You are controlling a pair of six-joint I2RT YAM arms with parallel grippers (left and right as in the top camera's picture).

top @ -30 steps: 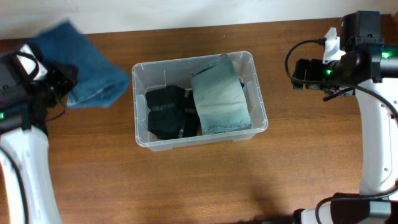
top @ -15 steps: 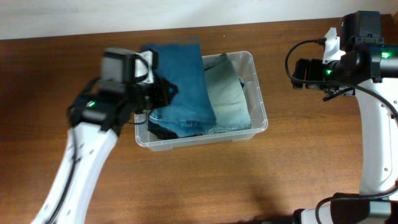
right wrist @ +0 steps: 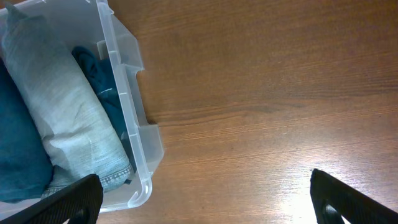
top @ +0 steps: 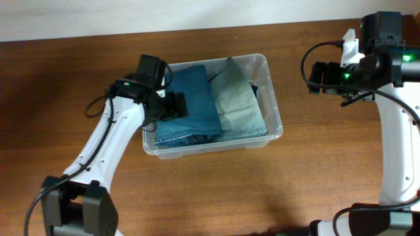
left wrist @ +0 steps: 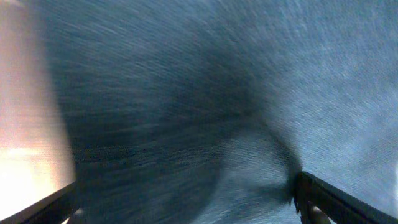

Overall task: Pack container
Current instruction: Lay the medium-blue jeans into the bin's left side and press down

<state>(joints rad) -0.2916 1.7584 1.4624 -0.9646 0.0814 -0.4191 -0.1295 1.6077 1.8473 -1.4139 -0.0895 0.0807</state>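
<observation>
The blue denim (top: 197,98), lately held out at the far left, is now laid in the container (top: 275,115) at mid-table, beside the pale jeans (top: 237,105). The left gripper (top: 178,106) is spread wide against the denim with nothing clamped. The right gripper (right wrist: 205,202) is parked open and empty at the right. Packing is judged nearly complete.

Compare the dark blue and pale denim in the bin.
The dark blue denim is saturated blue, the pale denim washed grey-green. The dark blue denim fills the left arm's side of the container, the pale denim the right side. The left gripper hangs over the dark blue denim; the pale denim is uncovered. Both lie folded, side by side.
</observation>
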